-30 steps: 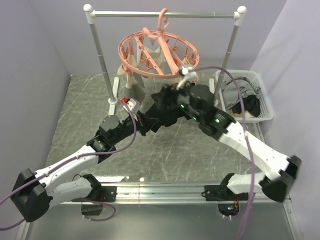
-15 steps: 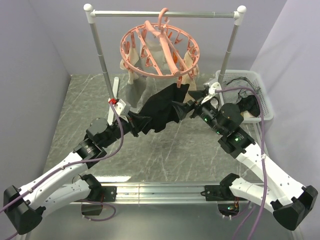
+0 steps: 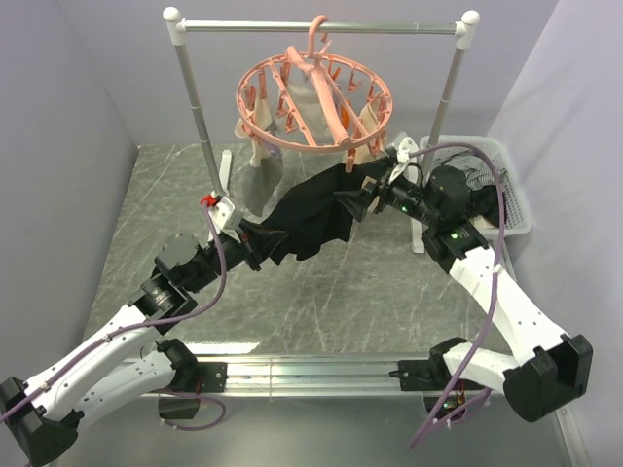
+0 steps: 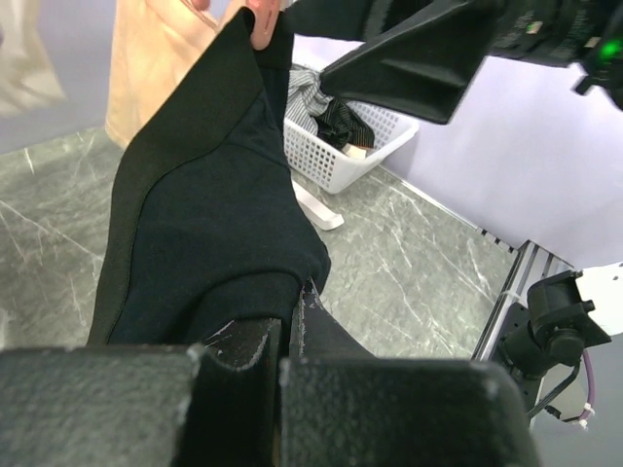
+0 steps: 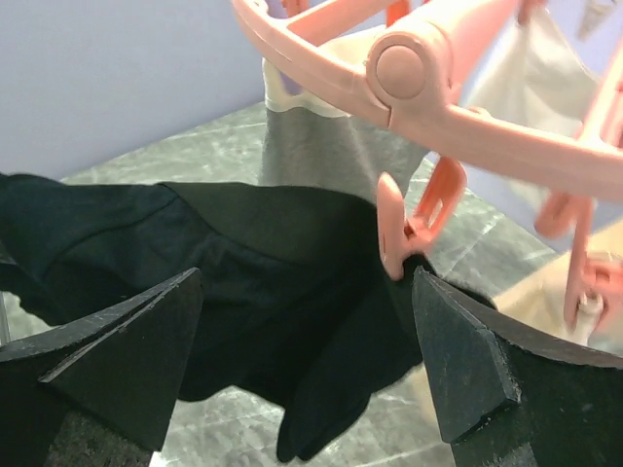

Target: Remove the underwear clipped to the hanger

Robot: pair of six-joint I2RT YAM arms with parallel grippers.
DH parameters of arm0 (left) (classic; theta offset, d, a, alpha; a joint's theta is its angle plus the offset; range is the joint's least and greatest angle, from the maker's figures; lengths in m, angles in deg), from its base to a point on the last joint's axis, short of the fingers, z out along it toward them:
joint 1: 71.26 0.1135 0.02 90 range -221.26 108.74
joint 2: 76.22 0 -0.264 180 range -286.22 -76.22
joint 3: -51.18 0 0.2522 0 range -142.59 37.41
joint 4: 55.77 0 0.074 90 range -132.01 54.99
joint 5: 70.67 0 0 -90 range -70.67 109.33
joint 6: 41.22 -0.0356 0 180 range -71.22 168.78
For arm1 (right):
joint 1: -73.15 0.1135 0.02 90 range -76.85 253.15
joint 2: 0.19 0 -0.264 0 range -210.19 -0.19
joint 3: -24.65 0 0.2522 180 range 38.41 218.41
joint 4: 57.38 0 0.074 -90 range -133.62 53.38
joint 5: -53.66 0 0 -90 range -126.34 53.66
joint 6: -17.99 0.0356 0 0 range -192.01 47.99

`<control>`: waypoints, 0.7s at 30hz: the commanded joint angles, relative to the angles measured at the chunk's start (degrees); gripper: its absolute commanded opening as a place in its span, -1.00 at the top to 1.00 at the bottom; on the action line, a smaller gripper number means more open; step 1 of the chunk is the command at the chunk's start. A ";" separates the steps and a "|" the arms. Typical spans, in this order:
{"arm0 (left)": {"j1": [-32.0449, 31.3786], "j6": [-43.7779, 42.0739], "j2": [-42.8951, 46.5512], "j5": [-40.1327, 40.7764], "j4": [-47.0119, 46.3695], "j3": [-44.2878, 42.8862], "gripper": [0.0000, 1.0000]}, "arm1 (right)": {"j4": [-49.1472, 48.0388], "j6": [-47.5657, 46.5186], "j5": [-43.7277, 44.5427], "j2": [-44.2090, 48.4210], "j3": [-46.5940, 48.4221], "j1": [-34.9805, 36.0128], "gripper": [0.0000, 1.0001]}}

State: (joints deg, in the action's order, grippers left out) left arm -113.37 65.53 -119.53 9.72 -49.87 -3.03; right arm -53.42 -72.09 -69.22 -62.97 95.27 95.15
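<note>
The salmon-pink hanger hangs by its hook from the rail. A black underwear is stretched from one pink clip at the ring's near side down to my left gripper. That gripper is shut on the garment's lower edge, jaws together. My right gripper is open just right of the clip. In the right wrist view its gripper is spread on either side of the black cloth, with the clip biting the cloth's corner. Cream and grey underwear still hang.
A silver rail on two white-capped posts carries the hanger. A white basket with dark and striped clothing stands at the right rear, and also shows in the left wrist view. The floor is grey marble.
My left gripper has drawn back toward the near left, pulling the black underwear taut. My right arm has swung out to the right and now faces the clip from the side, open.
</note>
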 commanded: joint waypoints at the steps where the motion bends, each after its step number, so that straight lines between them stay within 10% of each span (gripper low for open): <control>1: -0.26 -0.49 1.56 -0.32 0.38 -2.97 0.96 | -2.15 -2.47 -5.09 -1.99 5.10 -0.64 -0.88; 21: -0.26 -0.76 4.46 -1.29 2.67 -4.90 0.96 | -4.52 -0.19 -15.71 -11.74 11.96 -5.30 -0.74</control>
State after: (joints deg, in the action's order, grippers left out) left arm -113.37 65.38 -116.04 9.46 -46.61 -5.00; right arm -55.23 -73.05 -80.93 -73.93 103.88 90.34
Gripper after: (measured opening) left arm 0.025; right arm 0.882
